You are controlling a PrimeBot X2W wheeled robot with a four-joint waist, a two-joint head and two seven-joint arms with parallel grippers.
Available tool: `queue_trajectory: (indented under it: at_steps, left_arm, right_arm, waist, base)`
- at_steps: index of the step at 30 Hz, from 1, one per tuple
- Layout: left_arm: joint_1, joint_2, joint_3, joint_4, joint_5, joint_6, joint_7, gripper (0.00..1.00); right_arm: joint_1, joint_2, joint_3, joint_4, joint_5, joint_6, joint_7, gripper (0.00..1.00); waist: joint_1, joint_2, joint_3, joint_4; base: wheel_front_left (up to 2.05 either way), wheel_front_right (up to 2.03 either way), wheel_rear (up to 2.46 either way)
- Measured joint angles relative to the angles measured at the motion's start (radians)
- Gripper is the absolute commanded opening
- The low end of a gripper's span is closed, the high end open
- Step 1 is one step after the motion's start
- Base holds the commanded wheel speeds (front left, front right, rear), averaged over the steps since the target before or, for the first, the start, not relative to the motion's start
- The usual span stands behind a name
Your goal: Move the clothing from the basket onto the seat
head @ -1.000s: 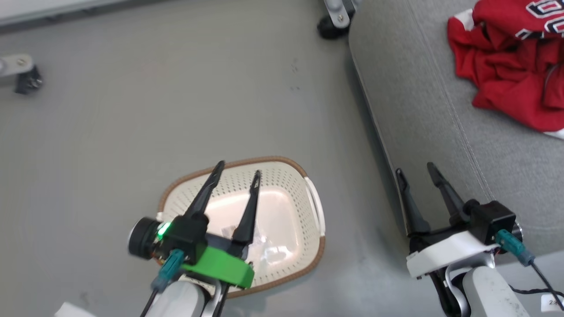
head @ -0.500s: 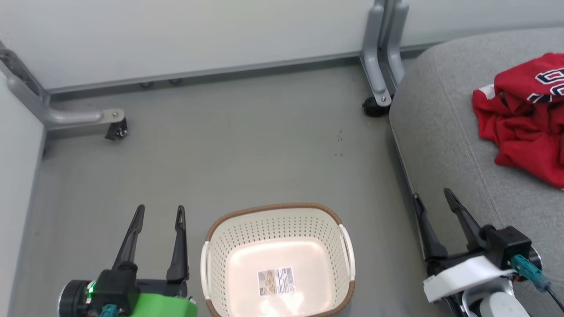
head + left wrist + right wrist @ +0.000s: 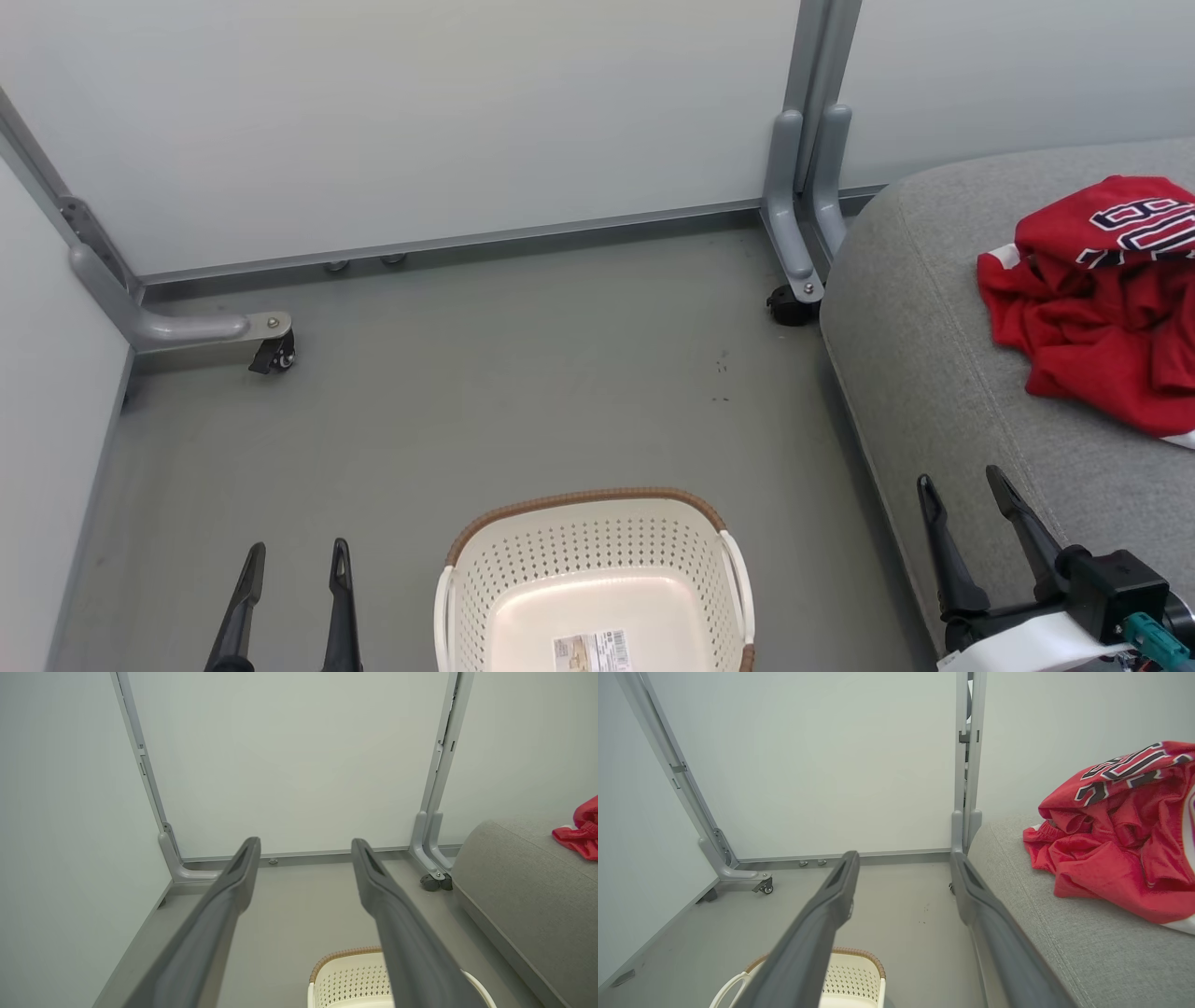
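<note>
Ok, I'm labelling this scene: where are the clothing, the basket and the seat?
clothing (image 3: 1092,327), head view, middle of the red heap.
basket (image 3: 588,541), head view, perforated far wall.
seat (image 3: 924,373), head view, bare grey cushion top.

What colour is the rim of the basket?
The rim of the basket is brown with a woven look; the head view shows it best.

Nothing here reads out cleanly. The red clothing (image 3: 1092,308) heaped on the seat (image 3: 915,373) carries big black-and-white block characters (image 3: 1134,219) on its top fold. The cloth is crumpled, so they show as partial shapes, not a word or number I could swear to. On the bottom of the basket (image 3: 579,551) lies a small printed sticker (image 3: 590,647), its print too tiny to make out.
</note>
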Motion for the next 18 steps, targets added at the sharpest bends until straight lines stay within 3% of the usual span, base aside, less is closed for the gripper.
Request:
queue_trajectory:
  at_steps: [18]
  left_arm:
    - [0.011,-0.004,-0.012,0.007,-0.011,0.009,0.000,1.00]
  right_arm:
    - [0.005,-0.019,0.034,-0.006,-0.007,0.000,0.000,1.00]
  waist:
    - [0.0000,0.0000,-0.020,0.008]
  base:
    - [0.00,0.00,0.00]
